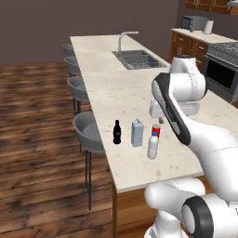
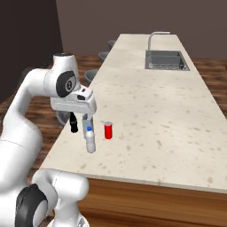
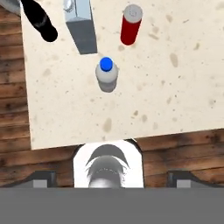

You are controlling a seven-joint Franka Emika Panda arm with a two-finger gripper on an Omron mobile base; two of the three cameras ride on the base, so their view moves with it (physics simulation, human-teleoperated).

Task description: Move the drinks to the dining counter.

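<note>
A: What did we record on the dining counter, reading left to right in the left base view?

B: We noted four grey stools lined along the counter's left edge. Near the counter's front end we found a black bottle standing upright, nearest the stool side. Just to its right stood the pale blue-grey carton, apart from the black bottle. Right of the carton we logged the clear water bottle with its blue cap, a little closer to the front edge, and just behind it the red can, partly hidden by the bottle. All four containers were upright on the stone top, none touching another.

A: And farther along the counter?

B: We saw the built-in sink with its curved faucet near the far end, well apart from the drinks.

A: What was the condition of the gripper?

B: In the right base view we observed it poised high on the robot's side of the water bottle, fingers pointing down, clear of the cap. In the hand view we saw the fingertips set far apart at the bottom corners, so we recorded the jaws as spread wide with nothing between them. The same view looked straight down on the bottle's blue cap, with the carton and can beyond it.
</note>
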